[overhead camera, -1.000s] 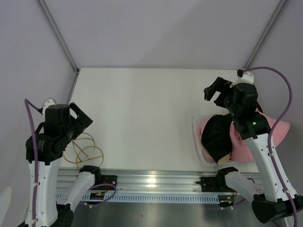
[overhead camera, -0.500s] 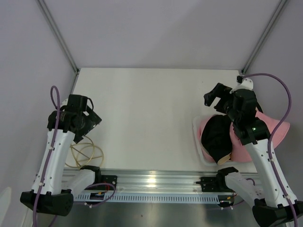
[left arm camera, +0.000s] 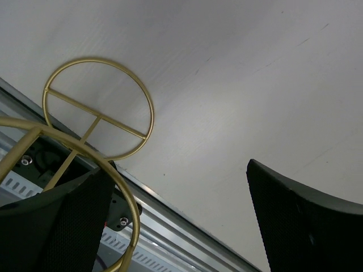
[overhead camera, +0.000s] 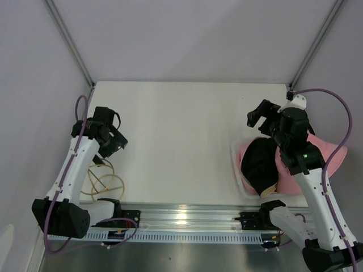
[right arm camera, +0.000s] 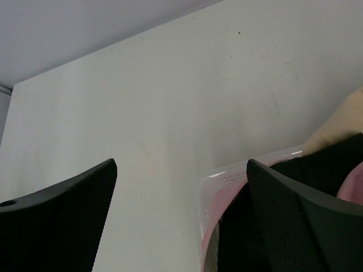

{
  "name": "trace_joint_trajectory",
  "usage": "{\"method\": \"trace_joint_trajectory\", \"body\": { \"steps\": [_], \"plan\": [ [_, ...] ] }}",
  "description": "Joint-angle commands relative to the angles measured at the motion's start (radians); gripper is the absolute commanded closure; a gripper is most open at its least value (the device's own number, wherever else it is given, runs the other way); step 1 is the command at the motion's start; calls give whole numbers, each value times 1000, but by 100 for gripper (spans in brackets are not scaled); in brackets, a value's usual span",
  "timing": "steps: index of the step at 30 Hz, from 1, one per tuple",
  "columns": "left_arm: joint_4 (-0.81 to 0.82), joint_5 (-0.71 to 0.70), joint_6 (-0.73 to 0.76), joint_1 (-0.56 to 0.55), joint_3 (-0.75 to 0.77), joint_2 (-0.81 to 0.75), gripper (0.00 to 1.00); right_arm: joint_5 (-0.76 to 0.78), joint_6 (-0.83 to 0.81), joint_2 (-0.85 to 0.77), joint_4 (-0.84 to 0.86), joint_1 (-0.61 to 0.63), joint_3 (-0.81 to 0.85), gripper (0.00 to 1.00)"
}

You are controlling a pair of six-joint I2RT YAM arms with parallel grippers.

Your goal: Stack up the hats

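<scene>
both gape empty: the left pincer (overhead camera: pixel 112 139) has swung out above the gold wire stand (overhead camera: pixel 105 182), while the right pincer (overhead camera: pixel 258 116) has barely shifted, hovering just beyond the black hat (overhead camera: pixel 258 167). no grasp looks begun yet, since that hat lies on the pink hats (overhead camera: pixel 330 156) in the white tray (overhead camera: pixel 235 164) at the right of the surface (overhead camera: pixel 181 130). the right arm (overhead camera: pixel 309 175) covers much of the pile, and only a beige edge (overhead camera: pixel 271 190) shows.

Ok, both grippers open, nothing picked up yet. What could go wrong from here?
1. The black hat lies on the pink hats in the white tray, with a beige hat edge showing beneath it. The right gripper, open above them, may pinch several layers at once.
2. A pink brim hangs past the tray under the right arm, which could drag it.
3. The gold wire stand sits close beside the open left gripper and could snag it.
</scene>
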Motion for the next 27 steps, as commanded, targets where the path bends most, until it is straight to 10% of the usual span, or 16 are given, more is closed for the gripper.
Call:
{"method": "trace_joint_trajectory", "body": {
  "steps": [1, 10, 27],
  "plan": [
    [97, 43, 51, -6, 33, -3, 3, 46, -1, -19, -2, 3, -1, 1],
    [232, 169, 98, -57, 125, 124, 11, 103, -13, -30, -36, 3, 4, 1],
    [202, 239, 207, -517, 614, 601, 6, 176, 12, -83, -108, -103, 2, 1]
  ]
}}
